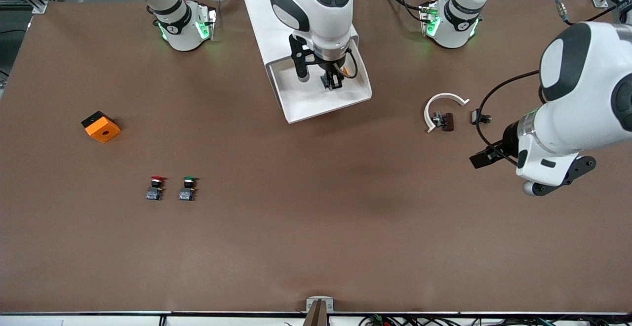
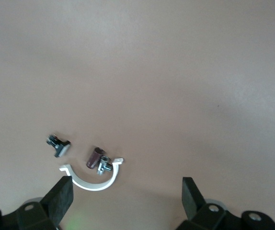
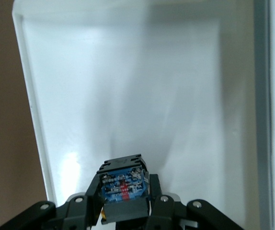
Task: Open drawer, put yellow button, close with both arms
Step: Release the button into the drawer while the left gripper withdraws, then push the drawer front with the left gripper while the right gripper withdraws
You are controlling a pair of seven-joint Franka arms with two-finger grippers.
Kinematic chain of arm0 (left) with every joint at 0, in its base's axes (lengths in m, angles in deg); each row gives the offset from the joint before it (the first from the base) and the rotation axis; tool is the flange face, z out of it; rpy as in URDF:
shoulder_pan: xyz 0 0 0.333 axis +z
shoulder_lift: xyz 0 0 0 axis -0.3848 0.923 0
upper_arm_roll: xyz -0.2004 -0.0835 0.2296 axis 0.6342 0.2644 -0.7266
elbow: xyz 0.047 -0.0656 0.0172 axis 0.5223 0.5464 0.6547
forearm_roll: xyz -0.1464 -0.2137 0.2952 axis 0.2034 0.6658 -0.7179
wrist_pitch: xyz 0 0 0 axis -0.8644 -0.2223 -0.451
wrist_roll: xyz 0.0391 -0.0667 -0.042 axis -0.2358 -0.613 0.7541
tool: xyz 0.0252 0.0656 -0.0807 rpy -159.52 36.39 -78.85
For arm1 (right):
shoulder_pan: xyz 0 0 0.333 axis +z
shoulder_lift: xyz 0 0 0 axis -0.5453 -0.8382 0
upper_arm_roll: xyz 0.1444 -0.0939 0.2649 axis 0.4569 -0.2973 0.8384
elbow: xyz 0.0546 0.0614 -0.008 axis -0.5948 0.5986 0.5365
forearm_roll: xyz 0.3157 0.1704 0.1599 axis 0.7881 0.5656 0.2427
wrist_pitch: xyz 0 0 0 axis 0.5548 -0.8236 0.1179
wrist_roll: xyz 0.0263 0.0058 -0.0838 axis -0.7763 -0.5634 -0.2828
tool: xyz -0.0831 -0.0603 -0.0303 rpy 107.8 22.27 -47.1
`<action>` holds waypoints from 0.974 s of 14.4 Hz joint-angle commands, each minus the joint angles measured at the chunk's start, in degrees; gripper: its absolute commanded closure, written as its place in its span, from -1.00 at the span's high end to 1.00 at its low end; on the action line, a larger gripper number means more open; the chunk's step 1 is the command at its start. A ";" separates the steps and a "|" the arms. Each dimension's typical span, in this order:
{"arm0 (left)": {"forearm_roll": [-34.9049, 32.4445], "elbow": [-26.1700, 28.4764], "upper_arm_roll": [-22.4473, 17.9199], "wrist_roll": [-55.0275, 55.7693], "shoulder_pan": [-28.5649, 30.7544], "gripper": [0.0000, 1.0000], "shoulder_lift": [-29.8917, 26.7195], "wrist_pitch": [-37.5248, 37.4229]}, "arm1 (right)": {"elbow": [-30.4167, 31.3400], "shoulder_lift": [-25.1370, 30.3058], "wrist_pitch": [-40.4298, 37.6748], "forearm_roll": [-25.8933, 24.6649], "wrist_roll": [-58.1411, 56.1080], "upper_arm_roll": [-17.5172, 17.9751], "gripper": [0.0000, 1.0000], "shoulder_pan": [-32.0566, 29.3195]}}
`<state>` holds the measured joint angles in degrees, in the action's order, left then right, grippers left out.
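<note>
The right gripper (image 3: 124,203) hangs over the open drawer (image 1: 296,103), its two fingers closed on the yellow button (image 3: 122,184), which is held blue base outward above the white tray; in the front view a sliver of orange cap shows beside the fingers (image 1: 332,80). So the drawer is already pulled out and the button picked up, and what seems left is to let the button go into the tray, draw the arm clear and push the drawer shut with both arms. The left gripper (image 2: 128,191) moves over bare table toward the left arm's end, fingers spread wide and holding nothing, with a white curved clip (image 2: 92,179), a small brown piece (image 2: 94,158) and a small black part (image 2: 57,144) lying on the table below it. The red button (image 1: 155,187) and green button (image 1: 187,188) stand side by side nearer the front camera, and an orange block (image 1: 101,127) lies toward the right arm's end. The right arm's wrist covers much of the cabinet (image 1: 261,15), so the lower drawers cannot be seen, nor whether the button touches the tray floor yet.
</note>
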<state>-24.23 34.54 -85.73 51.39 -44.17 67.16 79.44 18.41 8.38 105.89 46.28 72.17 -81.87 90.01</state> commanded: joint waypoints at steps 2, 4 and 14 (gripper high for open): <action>-1.48 4.42 0.12 -5.02 0.70 1.00 -4.77 0.30 | -2.67 -2.50 -0.89 -2.29 5.35 -0.81 -1.00 1.83; -1.48 5.83 0.04 -8.27 1.15 1.00 -6.70 0.30 | -3.46 -3.56 -0.80 -2.47 6.58 -0.81 -1.00 2.01; -1.48 16.00 3.72 -12.94 1.41 1.00 -13.47 7.74 | -7.07 -5.76 -0.98 -2.56 7.73 -0.81 -0.78 2.10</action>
<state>-24.62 44.46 -84.16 39.22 -42.32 56.79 82.06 13.41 3.66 105.89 44.66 78.44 -82.14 91.31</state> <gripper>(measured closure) 0.000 0.577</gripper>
